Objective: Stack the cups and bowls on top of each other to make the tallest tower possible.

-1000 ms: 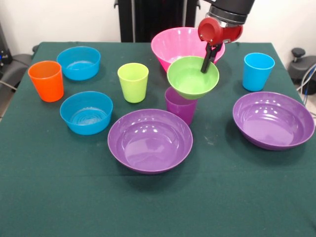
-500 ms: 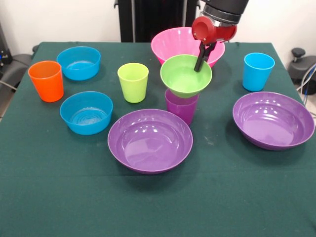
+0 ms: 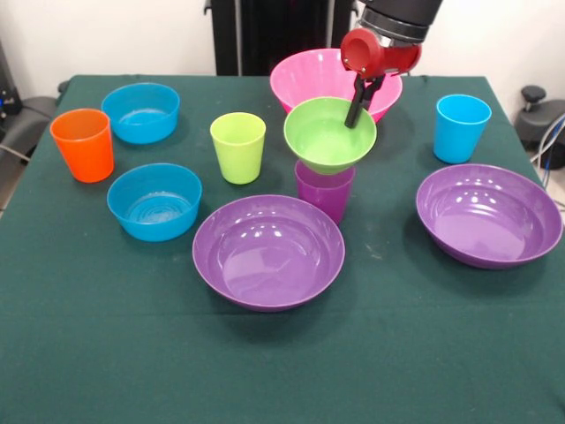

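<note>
The fingers [image 3: 356, 113] are clamped on the far rim of the green bowl [image 3: 328, 135], holding it directly above the upright purple cup [image 3: 324, 190]; contact cannot be confirmed.

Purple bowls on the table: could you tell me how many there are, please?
2. One purple bowl sits front and centre, just before the purple cup; the other purple bowl sits at the right, below the light blue cup.

Pink bowl [image 3: 309, 75] close behind purple cup [image 3: 324, 193]; purple bowl [image 3: 267, 250] just in front.
</note>
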Motion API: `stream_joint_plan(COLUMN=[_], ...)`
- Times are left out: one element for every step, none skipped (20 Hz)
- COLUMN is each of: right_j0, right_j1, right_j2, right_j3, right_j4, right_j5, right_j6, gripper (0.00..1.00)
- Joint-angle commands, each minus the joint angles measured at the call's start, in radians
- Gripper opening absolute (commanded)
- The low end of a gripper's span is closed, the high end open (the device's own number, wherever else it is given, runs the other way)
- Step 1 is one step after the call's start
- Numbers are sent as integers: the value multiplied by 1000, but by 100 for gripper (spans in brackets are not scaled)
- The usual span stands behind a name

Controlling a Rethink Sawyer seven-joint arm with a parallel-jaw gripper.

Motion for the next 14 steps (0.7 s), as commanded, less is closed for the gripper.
stream_joint_plan(right_j0=[11,11,12,12,13,14,16,17,19,21,20,22,23,24], right_j1=[33,34,35,35,37,38,38,39,41,42,43,44,45,46], right_j2=[30,29,26,26,24,22,18,15,12,9,8,5,2,0], right_j3=[-7,-8,-8,-9,-10,-11,-11,-13,-15,-17,-17,-19,-20,-21], right_j4=[-75,-77,-79,-80,-83,-84,-89,-91,-94,-96,-96,-99,-103,-103], right_j5=[-86,-89,-91,-93,-95,-97,-103,-106,-110,-114,-119,-124,-129,-128], right_j6=[22,24,25,25,25,25,25,25,25,25,23,24,25,25], gripper=[0,0,0,0,0,0,0,0,0,0,0,0,0,0])
